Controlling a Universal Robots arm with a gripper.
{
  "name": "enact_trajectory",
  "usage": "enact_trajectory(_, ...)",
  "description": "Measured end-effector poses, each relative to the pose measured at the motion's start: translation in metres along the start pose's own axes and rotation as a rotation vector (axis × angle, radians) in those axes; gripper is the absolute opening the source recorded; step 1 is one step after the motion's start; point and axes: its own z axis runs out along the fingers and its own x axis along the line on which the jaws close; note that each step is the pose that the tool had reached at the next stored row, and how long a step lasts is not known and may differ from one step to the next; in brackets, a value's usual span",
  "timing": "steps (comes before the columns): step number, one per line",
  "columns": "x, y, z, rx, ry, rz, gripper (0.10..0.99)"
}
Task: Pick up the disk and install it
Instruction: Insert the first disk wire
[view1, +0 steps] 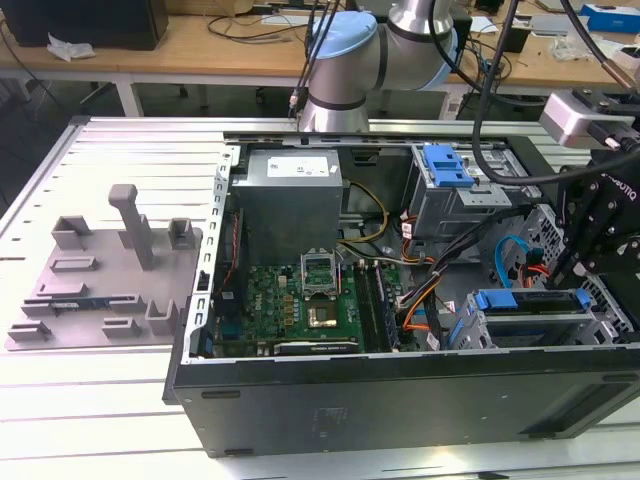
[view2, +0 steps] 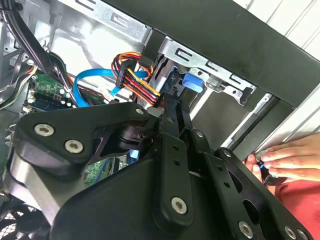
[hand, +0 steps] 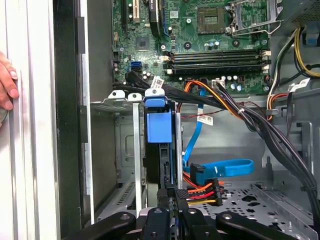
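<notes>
The disk (hand: 159, 125) stands on edge in a slot of the metal drive cage (hand: 125, 97), its blue carrier frame facing the motherboard. My gripper (hand: 169, 195) is at the disk's rear end, fingers drawn close together on its thin dark edge. In the second wrist view the gripper (view2: 167, 107) reaches into the cage beside the blue carrier of the disk (view2: 192, 82). In the exterior view the disk (view1: 530, 299) lies in the cage (view1: 480, 335) at the case's right, with the black gripper (view1: 570, 270) just right of it.
Red, orange and blue cables (hand: 205, 187) run close beside the slot. A person's hand (hand: 6, 82) rests on the table by the case wall. The motherboard (view1: 300, 295), a grey power supply box (view1: 290, 195) and a blue latch tab (view1: 447, 165) sit inside the case. A grey fixture plate (view1: 100, 270) lies left.
</notes>
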Motion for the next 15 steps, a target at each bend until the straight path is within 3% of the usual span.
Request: enact_trajectory(15, -0.0003, 0.0002, 0.0035, 0.001, -0.0001, 0.000, 0.169)
